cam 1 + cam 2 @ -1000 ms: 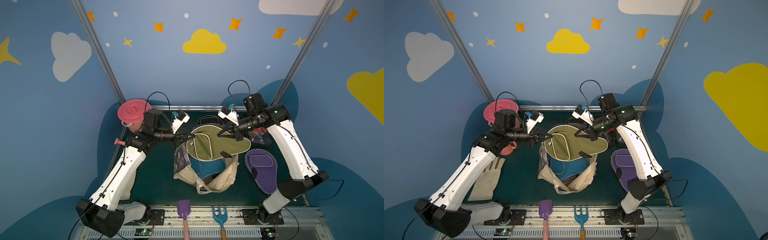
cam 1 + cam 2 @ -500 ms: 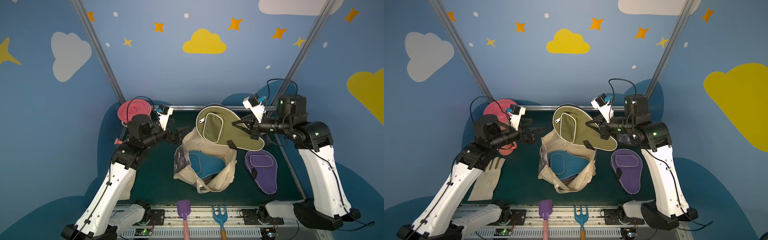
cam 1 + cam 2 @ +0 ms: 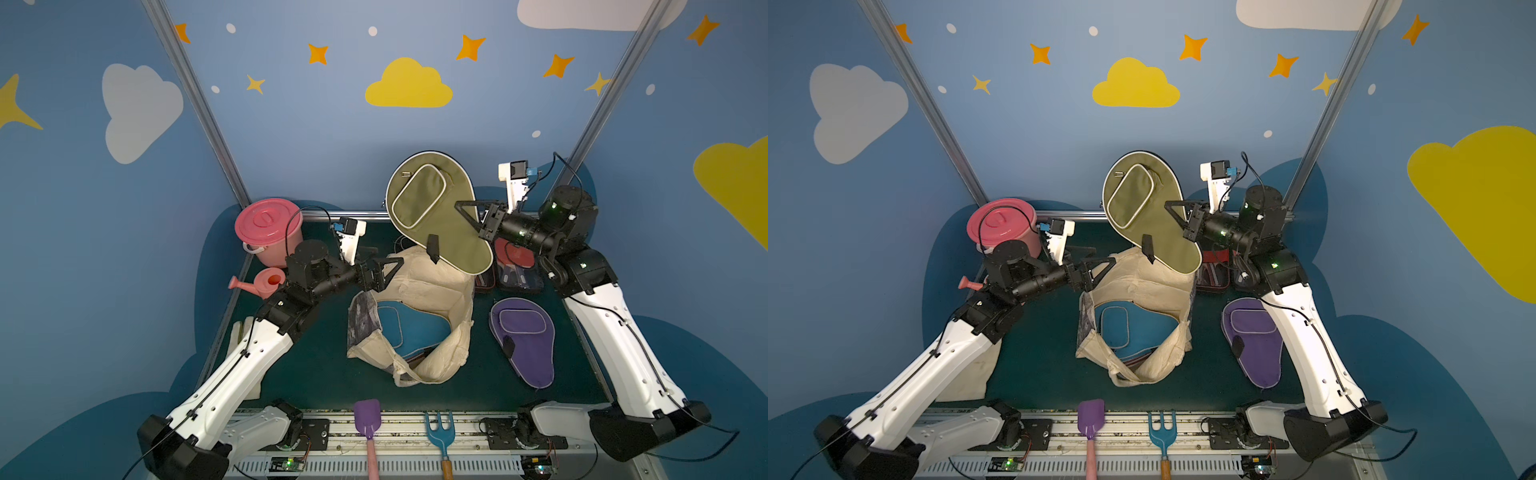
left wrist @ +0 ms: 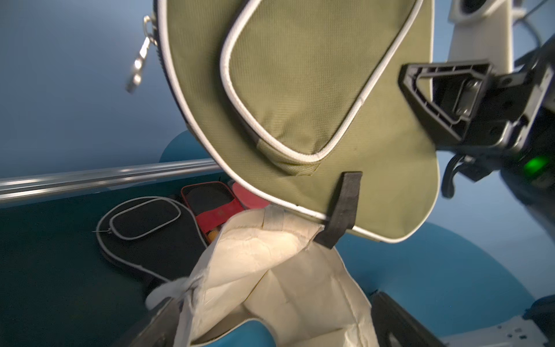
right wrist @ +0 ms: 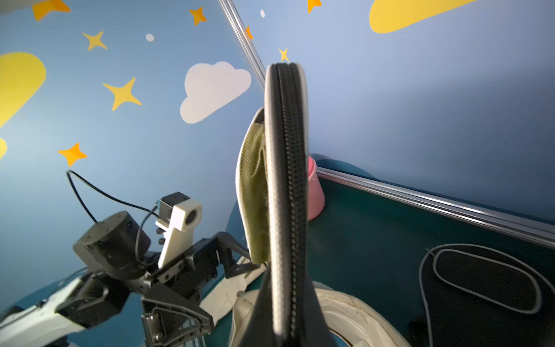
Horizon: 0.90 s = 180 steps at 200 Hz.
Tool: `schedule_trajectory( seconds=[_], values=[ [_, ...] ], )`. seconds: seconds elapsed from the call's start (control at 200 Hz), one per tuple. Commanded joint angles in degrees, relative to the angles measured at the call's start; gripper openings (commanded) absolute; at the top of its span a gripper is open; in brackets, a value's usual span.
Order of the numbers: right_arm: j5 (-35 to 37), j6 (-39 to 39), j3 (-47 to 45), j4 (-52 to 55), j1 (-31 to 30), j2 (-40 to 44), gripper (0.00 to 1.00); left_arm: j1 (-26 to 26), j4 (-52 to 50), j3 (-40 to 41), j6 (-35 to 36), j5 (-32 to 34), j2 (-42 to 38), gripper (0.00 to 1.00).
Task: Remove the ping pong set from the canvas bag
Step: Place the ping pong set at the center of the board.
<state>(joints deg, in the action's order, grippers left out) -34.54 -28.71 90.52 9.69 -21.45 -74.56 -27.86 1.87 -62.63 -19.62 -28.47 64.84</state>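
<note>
While the right gripper [image 3: 469, 218], clamped on the edge of the olive paddle case [image 3: 424, 203], holds it tilted in the air, seemingly to carry it clear of the cream canvas bag [image 3: 440, 291], the left gripper [image 3: 384, 257] hovers spread wide beside the bag's rim, below the case, with a blue case [image 3: 409, 328] inside.

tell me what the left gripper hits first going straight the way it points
Probably the canvas bag: its cream rim sits right in front of the open left gripper; depth beyond is unclear.
</note>
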Motion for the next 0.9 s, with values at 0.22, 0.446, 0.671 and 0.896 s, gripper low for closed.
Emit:
schedule_trajectory(
  seconds=[0.22, 0.446, 0.671, 0.896],
  values=[
    [0.3, -16.6, -8.0, -30.1, -0.2, -0.2, 0.00, -0.3, 25.1, -1.1, -14.5, -6.2, 10.1, 1.00],
    [0.9, -18.4, -13.0, -34.7, -0.6, -0.5, 0.00, -0.3, 40.1, -3.5, -19.4, -15.6, 17.1, 1.00],
    [-0.1, -22.2, -15.8, -40.7, -2.1, -2.4, 0.00, 0.0, 42.6, -6.8, -20.8, -14.4, 22.9, 0.97],
    [0.5, -22.1, -17.6, -40.9, -2.8, -4.3, 0.00, 0.9, 39.9, -9.1, -19.7, -12.8, 23.8, 0.04]
  ],
)
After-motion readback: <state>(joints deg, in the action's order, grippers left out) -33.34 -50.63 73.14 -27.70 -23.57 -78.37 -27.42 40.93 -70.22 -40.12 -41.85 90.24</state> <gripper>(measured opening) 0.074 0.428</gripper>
